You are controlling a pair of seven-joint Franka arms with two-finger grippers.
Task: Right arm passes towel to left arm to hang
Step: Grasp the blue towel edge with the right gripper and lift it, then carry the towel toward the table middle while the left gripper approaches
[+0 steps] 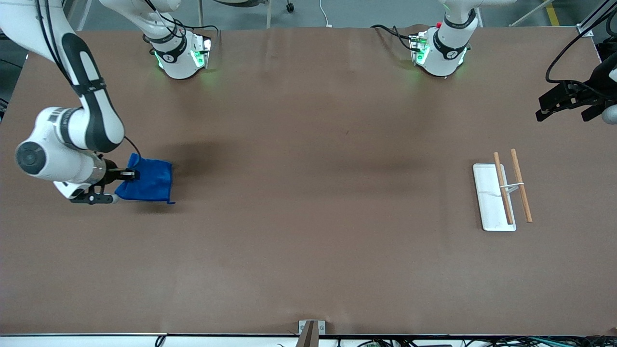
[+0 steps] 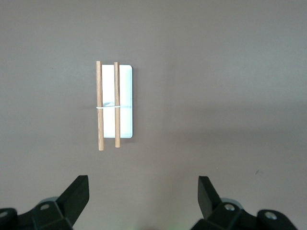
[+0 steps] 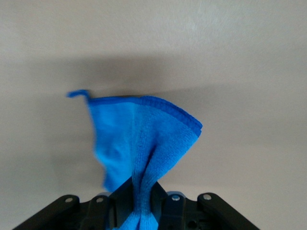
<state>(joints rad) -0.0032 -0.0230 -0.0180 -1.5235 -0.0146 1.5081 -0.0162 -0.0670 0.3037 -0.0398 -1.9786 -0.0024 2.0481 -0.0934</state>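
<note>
The right arm's gripper (image 1: 129,174) is shut on the bright blue towel (image 1: 149,180) and holds it by one bunched edge over the table at the right arm's end. In the right wrist view the towel (image 3: 144,139) is pinched between the two fingers of the gripper (image 3: 144,194) and spreads out below them, with a loose corner thread. The left arm's gripper (image 1: 563,113) is open and empty, up in the air at the left arm's end. In the left wrist view that gripper (image 2: 142,191) has its fingers wide apart over the table.
A hanging rack (image 1: 503,193), a white base plate with two wooden rods, lies on the table toward the left arm's end. It also shows in the left wrist view (image 2: 115,105). The brown table (image 1: 308,217) spans the space between the arms.
</note>
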